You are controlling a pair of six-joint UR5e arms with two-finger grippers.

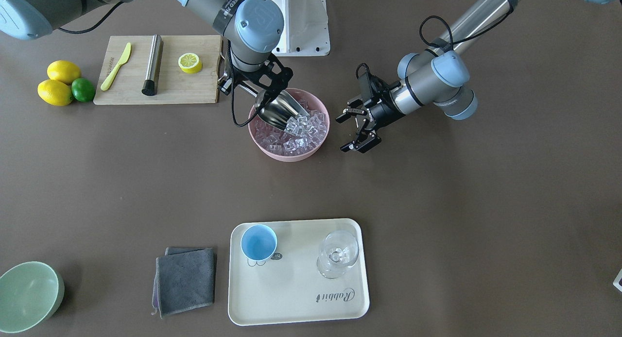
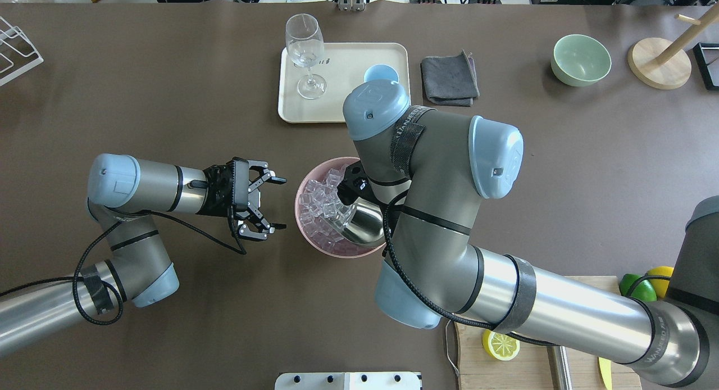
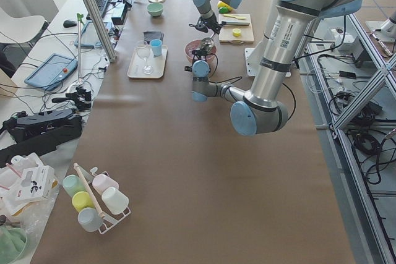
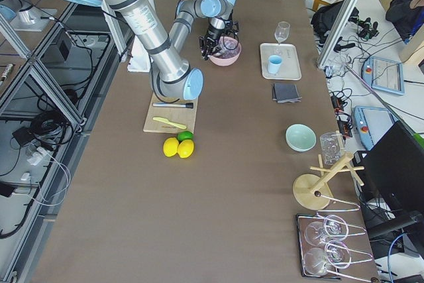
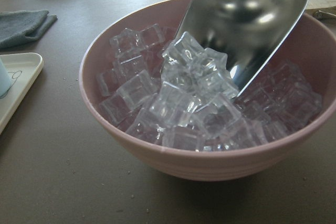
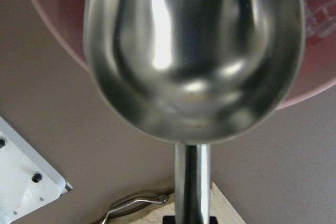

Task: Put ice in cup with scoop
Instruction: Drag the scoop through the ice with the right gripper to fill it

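The ice (image 1: 301,133) is a pile of clear cubes in a pink bowl (image 1: 272,155) at mid-table. My right gripper (image 1: 256,90) is shut on the handle of the steel scoop (image 1: 278,111). The scoop is tilted down into the bowl with its mouth pushed into the cubes (image 5: 194,93). The scoop's hollow inside fills the upper part of the right wrist view (image 6: 194,51). My left gripper (image 2: 281,204) is open and empty, just beside the bowl, apart from it. The light-blue cup (image 1: 258,242) stands upright and empty on a cream tray (image 1: 291,298).
A clear stemmed glass (image 1: 337,254) stands on the tray beside the cup. A grey cloth (image 1: 184,281) and a pale green bowl (image 1: 29,295) lie beyond the tray. A cutting board (image 1: 194,89) with a lemon half, knife and steel rod sits near the pink bowl.
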